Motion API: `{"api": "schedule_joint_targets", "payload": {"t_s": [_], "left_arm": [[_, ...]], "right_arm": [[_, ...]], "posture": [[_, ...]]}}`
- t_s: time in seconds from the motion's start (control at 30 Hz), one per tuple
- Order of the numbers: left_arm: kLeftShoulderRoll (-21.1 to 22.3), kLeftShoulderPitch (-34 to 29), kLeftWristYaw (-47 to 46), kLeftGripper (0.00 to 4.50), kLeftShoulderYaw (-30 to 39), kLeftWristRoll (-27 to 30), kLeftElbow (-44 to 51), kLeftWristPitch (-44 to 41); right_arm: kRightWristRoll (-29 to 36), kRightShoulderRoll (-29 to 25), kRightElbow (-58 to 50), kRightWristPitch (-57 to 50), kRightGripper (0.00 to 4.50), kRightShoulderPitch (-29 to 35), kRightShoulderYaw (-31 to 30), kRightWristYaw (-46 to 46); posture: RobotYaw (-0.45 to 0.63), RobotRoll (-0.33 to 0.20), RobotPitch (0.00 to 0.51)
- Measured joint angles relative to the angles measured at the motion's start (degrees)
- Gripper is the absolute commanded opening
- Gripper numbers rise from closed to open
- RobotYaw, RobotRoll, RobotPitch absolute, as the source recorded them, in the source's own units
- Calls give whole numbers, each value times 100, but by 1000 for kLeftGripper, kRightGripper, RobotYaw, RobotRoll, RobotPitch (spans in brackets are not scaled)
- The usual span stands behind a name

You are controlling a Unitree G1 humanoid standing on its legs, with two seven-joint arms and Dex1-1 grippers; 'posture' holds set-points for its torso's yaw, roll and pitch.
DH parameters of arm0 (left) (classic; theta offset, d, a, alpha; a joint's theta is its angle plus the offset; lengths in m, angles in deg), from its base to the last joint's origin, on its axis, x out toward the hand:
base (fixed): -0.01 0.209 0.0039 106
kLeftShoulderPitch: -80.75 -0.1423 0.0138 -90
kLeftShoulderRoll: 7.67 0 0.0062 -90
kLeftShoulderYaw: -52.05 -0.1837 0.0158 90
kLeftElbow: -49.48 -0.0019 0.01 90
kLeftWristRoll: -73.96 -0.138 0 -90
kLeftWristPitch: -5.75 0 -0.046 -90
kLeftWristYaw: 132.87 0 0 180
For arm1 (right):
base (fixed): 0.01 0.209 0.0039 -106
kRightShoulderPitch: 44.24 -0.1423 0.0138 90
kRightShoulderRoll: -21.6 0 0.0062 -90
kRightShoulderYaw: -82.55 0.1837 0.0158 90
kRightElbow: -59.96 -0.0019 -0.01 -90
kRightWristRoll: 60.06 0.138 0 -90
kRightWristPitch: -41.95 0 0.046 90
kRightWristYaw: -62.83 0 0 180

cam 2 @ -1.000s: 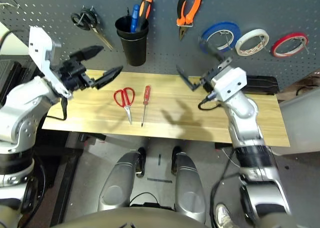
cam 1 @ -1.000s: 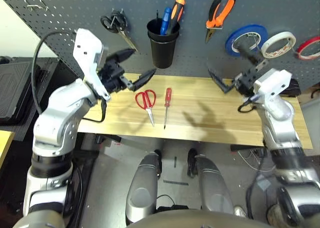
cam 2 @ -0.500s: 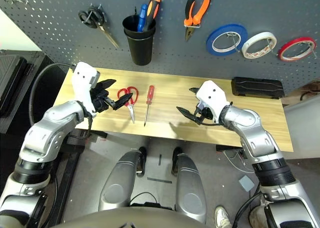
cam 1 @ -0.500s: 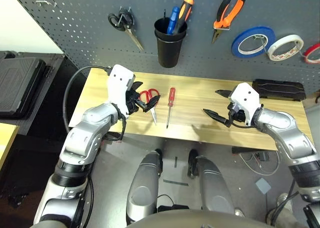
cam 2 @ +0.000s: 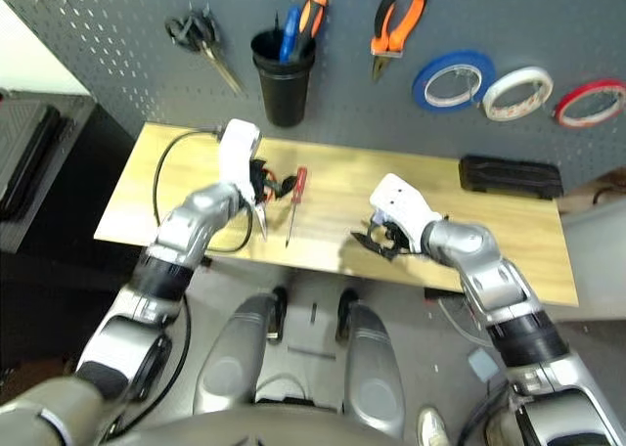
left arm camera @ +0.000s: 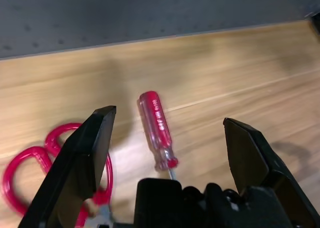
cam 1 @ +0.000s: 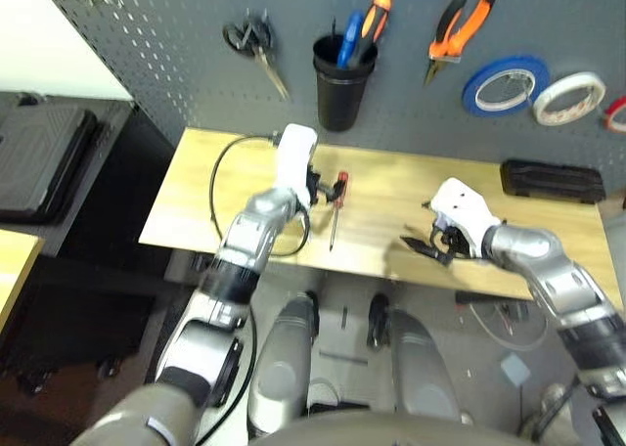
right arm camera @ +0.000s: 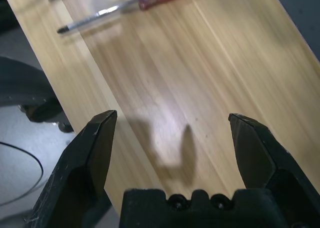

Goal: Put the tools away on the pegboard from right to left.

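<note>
We see the red-handled screwdriver (left arm camera: 158,129) lying flat on the wooden table (cam 1: 391,197), near the middle of the frame in the head views. The red-handled scissors (left arm camera: 30,168) lie just beside it on the table, mostly behind our left gripper (left arm camera: 172,153). Our left gripper hangs right over them. Its two black fingers (left arm camera: 82,163) are spread wide apart and hold nothing.

The orange-and-black pliers (cam 1: 458,30) hang on the dark grey pegboard (cam 1: 176,84), top right of the frame. The thin red tape ring (cam 2: 590,102) hangs at the far right edge. A blue tape roll (cam 1: 504,84) and a white tape roll (cam 1: 567,97) hang between them.

Our right gripper (right arm camera: 172,138) sits low over the bare wood, right of the middle. Its fingers are wide open and empty too.

A black cup (cam 1: 338,94) on the board holds other tools.
</note>
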Motion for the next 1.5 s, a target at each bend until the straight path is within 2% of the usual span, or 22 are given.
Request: {"api": "schedule_joint_targets", "payload": {"t_s": [0.07,0.33,0.5,0.8,0.9,1.17,1.33,1.5], "left_arm": [[-143,380,-3,4500,-3,-201,-1060,468],[-334,1087,-193,4500,182,-483,-2906,1342],[-555,1165,-202,4500,235,-610,-3578,1702],[-839,1174,-352,4500,347,-775,-4012,1945],[-859,1126,-471,3890,352,-846,-4131,1946],[-822,1091,-856,856,363,-1111,-4208,2028],[-823,1044,-881,815,491,-1105,-4168,2067],[-807,776,-817,815,611,-1074,-3755,2033]], "right_arm": [[-20,0,-201,-194,4483,141,24,32],[92,-46,-779,-515,4483,542,277,62],[113,-134,-1045,-660,4483,723,520,127],[159,-139,-1245,-836,4483,772,707,252],[171,-139,-1262,-881,4500,765,756,293],[478,-146,-1452,-939,4500,778,1034,257],[796,-149,-1343,-616,4500,771,1219,10],[1030,-152,-780,182,4500,664,1336,-430]], "posture": [[152,0,319],[94,0,325],[70,0,322],[42,0,319],[42,0,319],[54,0,312],[80,0,303],[116,0,292]]}}
